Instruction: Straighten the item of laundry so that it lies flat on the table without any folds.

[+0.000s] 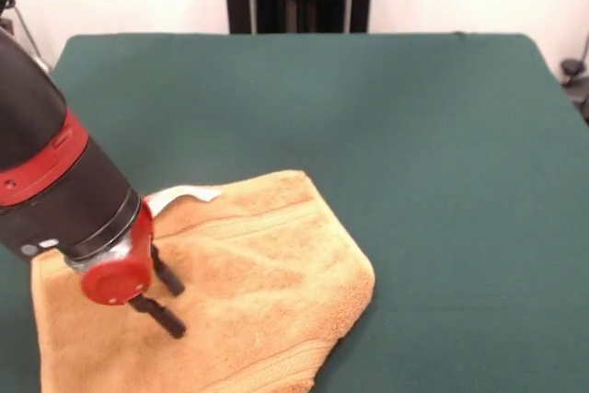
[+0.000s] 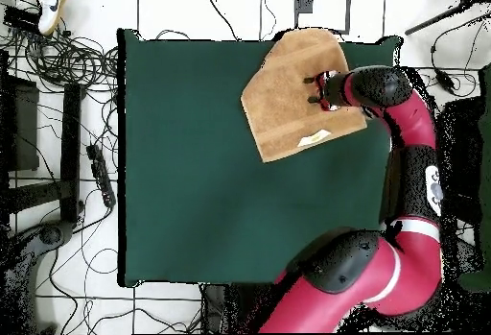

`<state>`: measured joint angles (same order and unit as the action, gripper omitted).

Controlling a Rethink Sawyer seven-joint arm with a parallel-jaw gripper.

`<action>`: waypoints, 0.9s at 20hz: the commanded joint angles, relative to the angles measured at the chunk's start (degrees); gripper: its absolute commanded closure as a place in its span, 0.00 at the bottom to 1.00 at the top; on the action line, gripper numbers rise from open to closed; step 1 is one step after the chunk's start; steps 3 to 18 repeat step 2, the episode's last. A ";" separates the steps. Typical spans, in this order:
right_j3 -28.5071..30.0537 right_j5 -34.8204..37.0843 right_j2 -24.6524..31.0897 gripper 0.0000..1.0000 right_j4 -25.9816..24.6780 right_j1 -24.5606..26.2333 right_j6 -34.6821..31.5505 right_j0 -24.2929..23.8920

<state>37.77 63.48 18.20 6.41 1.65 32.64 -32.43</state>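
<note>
- Towel (image 1: 267, 273) lies at the near left part of the green surface (image 1: 414, 117) in the front view, its lower edge running past the bottom of the picture; from overhead it sits by one long edge of the surface, turned at an angle.
- Its right side looks doubled: a thick rounded edge curves down there, and a paler band runs slantwise across the upper layer, so a fold seems to remain (how many layers lie beneath cannot be told).
- White label (image 1: 179, 197) shows near the upper left edge, lying flat on the towel.
- End effector (image 1: 166, 298) hangs over the left-middle of the towel, two dark fingers (image 1: 168, 318) spread a little apart, with nothing between them; whether the tips touch the cloth is unclear.
- Step in hand appears to be choosing a pinch point for unfolding.
- Doing it well likely means moving to the free edge or corner of the upper layer rather than the middle, catching one layer only, lifting it low, and drawing it outward away from the rounded fold.
- Risk: a pinch in the middle would bunch the terry and drag the whole towel toward the surface's edge.
</note>
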 commanded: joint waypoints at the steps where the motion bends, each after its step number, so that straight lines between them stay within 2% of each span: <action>1: 11.25 6.14 -15.10 0.00 3.11 13.42 -69.17 7.74; 18: 10.69 6.53 -15.78 0.00 2.72 13.68 -69.47 8.13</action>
